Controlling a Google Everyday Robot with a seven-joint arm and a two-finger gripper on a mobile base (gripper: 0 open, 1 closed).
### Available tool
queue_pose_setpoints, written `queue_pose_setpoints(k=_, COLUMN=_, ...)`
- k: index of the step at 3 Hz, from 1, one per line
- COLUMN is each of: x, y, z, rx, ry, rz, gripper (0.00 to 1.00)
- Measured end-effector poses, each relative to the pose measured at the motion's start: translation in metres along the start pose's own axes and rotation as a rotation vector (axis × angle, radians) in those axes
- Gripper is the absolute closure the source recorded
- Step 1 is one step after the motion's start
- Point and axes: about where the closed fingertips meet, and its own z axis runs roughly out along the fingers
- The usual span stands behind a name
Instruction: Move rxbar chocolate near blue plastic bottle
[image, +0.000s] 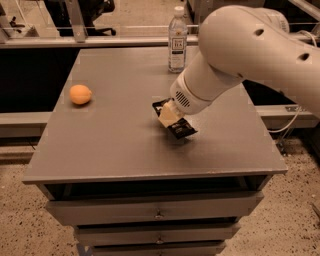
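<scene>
The rxbar chocolate (181, 130), a flat black-wrapped bar, is at the middle of the grey table (110, 145), tilted, with both ends sticking out from my gripper. My gripper (168, 117) has cream fingers clamped across the bar's middle and is shut on it. The large white arm reaches in from the upper right and hides part of the bar. The blue plastic bottle (177, 40), clear with a white cap and white label, stands upright at the table's far edge, well beyond the gripper.
A round orange fruit (80, 94) lies on the left side of the table. Drawers (159, 212) sit under the tabletop's front edge. A rail and a chair base stand behind the table.
</scene>
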Motion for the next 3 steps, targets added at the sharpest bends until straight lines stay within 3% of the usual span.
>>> queue_pose_setpoints(k=1, x=-0.0107, y=-0.0128, z=-0.0294, rx=-0.018, ry=-0.036, rz=-0.079, gripper=1.0)
queue_pose_setpoints(k=2, x=-0.0153, y=-0.0129, z=-0.0347, rx=-0.016, ry=-0.046, rz=-0.126, gripper=1.0)
queue_pose_setpoints(k=3, x=-0.015, y=-0.0126, z=-0.0342, rx=-0.016, ry=-0.045, rz=-0.122, gripper=1.0)
